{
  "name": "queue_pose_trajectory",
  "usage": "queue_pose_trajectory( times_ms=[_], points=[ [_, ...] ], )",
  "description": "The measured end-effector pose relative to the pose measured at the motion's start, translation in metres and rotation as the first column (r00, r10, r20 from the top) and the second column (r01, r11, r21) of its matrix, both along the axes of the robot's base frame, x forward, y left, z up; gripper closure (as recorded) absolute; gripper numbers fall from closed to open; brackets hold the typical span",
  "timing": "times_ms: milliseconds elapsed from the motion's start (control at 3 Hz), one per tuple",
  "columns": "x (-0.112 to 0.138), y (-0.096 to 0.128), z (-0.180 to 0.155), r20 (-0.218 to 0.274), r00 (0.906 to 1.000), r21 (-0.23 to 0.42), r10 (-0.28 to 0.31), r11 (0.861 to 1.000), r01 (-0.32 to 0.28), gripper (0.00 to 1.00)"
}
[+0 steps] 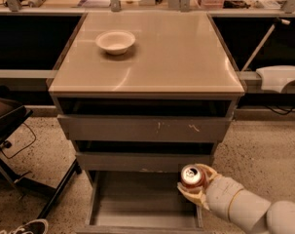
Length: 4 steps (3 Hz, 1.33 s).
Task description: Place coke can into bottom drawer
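The coke can (191, 176), red-orange with a silver top, is upright in my gripper (196, 183). The gripper is shut on it and comes in from the lower right on a pale arm. It holds the can over the right rear corner of the bottom drawer (137, 204). That drawer is pulled out at the foot of the grey cabinet and its flat floor shows bare. The can is above the drawer, not resting on it.
A white bowl (115, 42) sits on the cabinet top (176, 57). The top drawer (144, 128) with scratched front and the middle drawer (137, 161) stand slightly out. A black chair base (20, 179) is at left, a white object (281, 77) at right.
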State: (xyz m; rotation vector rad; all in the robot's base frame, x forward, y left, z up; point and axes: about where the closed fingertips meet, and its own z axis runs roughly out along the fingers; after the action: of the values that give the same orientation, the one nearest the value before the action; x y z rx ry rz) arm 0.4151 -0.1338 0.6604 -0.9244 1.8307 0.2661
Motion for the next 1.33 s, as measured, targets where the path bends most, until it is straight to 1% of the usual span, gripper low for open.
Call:
queue_pose_trajectory(
  times_ms=[333,667,1000,1333],
  points=[
    [0.018,0.026,-0.059,0.036,0.9993,0.0,0.013,1.0,-0.013,1.0],
    [0.05,0.024,-0.124,0.036,0.9973,0.0,-0.064,0.998,0.064,1.0],
    [0.052,0.022,-0.153,0.0,0.9912,0.035,-0.132,0.991,0.132,1.0],
    [0.051,0.023,-0.148,0.004,0.9926,0.032,-0.121,0.992,0.121,1.0]
  ],
)
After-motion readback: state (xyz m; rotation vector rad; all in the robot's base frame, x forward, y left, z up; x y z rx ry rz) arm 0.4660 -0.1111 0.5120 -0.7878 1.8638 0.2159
